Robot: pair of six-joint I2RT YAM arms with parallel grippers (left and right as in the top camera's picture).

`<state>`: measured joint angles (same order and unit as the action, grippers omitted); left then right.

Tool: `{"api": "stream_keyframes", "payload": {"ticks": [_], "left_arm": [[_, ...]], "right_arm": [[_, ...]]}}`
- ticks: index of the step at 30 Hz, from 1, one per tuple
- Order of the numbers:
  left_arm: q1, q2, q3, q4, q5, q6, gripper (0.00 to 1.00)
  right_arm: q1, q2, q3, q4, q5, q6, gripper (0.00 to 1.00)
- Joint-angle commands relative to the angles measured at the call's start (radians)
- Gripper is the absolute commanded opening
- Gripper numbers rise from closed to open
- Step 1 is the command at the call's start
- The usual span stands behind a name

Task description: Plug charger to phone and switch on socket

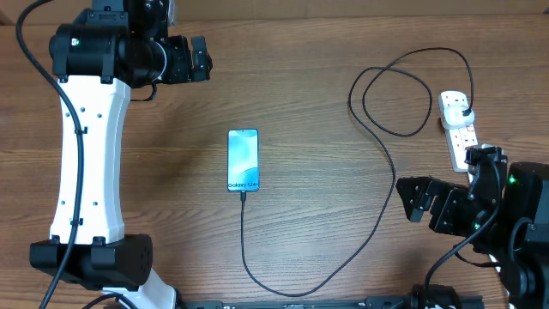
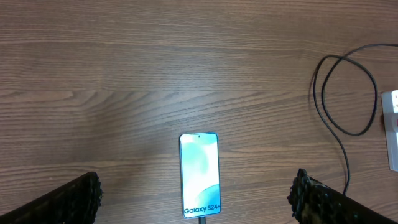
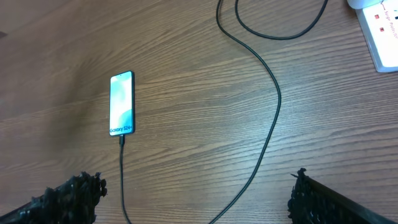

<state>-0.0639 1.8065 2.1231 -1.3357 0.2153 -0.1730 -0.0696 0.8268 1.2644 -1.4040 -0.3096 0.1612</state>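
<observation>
Your left arm rises along the left side of the surface (image 1: 317,51), its white link running up the overhead view. It bends at the top so that the left gripper (image 1: 196,58) points right, well apart from everything else. In the left wrist view its fingers (image 2: 81,199) stand spread wide, with nothing between them and only wood and the phone below.

Your right arm is folded low at the near right corner, and the right gripper (image 1: 412,199) points left towards the middle of the surface. Its fingers (image 3: 323,199) are also spread wide and hold nothing.

The phone (image 1: 243,160) lies flat and face up near the middle of the surface, screen lit, between the two grippers and touched by neither. The charger (image 1: 377,219) meets the phone's bottom edge with its connector tip (image 3: 122,138). From there the cable runs towards you, swings right in a wide curve and climbs to a loop at the far right. It ends in a white plug (image 1: 464,111) seated in the socket (image 1: 459,137).

The socket lies at the right edge, just beyond the right arm's dark body. You cannot tell from these views how its red switches are set.
</observation>
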Motion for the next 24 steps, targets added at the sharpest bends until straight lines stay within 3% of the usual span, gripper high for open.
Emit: {"api": "stream_keyframes", "payload": {"ticks": [1, 10, 14, 24], "left_arm": [[0.005, 0.007, 0.004, 0.001, -0.006, 0.016, 1.00], [0.005, 0.007, 0.004, 0.001, -0.006, 0.016, 1.00], [0.005, 0.007, 0.004, 0.001, -0.006, 0.016, 0.99], [0.005, 0.007, 0.004, 0.001, -0.006, 0.016, 1.00]], "right_arm": [[0.007, -0.002, 0.013, 0.008, 0.022, -0.002, 1.00], [0.010, -0.021, -0.005, 0.127, 0.048, -0.010, 1.00], [0.045, -0.085, -0.051, 0.279, 0.058, -0.010, 1.00], [0.109, -0.331, -0.376, 0.690, 0.154, -0.010, 1.00]]}}
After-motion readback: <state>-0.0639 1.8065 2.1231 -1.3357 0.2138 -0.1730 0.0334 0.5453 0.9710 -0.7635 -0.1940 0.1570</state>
